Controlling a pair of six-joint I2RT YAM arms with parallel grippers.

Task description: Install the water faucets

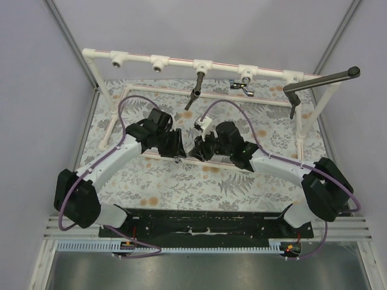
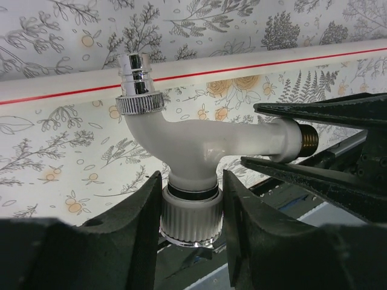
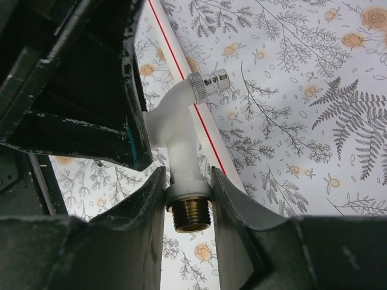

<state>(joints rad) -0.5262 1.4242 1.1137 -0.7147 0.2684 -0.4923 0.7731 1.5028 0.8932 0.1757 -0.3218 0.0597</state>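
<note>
The white plastic elbow faucet point(image 2: 205, 142) hangs above the table between both grippers. My left gripper point(image 2: 192, 211) is shut on its ribbed round knob point(image 2: 190, 220); the chrome spout tip point(image 2: 138, 75) points away from the camera. My right gripper point(image 3: 188, 202) is shut on the white collar just above the brass threaded end point(image 3: 190, 217). In the top view the grippers point(image 1: 179, 151) point(image 1: 196, 150) meet at mid-table, and the spout tip point(image 1: 177, 159) shows below them. The chrome lever faucet point(image 1: 242, 84) sits at a tee of the pipe frame's top rail.
The white pipe frame point(image 1: 139, 58) spans the back with open tee fittings at the left. A dark lever tap point(image 1: 195, 90) hangs from the middle tee. A black lever handle point(image 1: 320, 81) juts out at the right. A red-lined pipe point(image 2: 254, 60) lies on the mat just beyond the held faucet.
</note>
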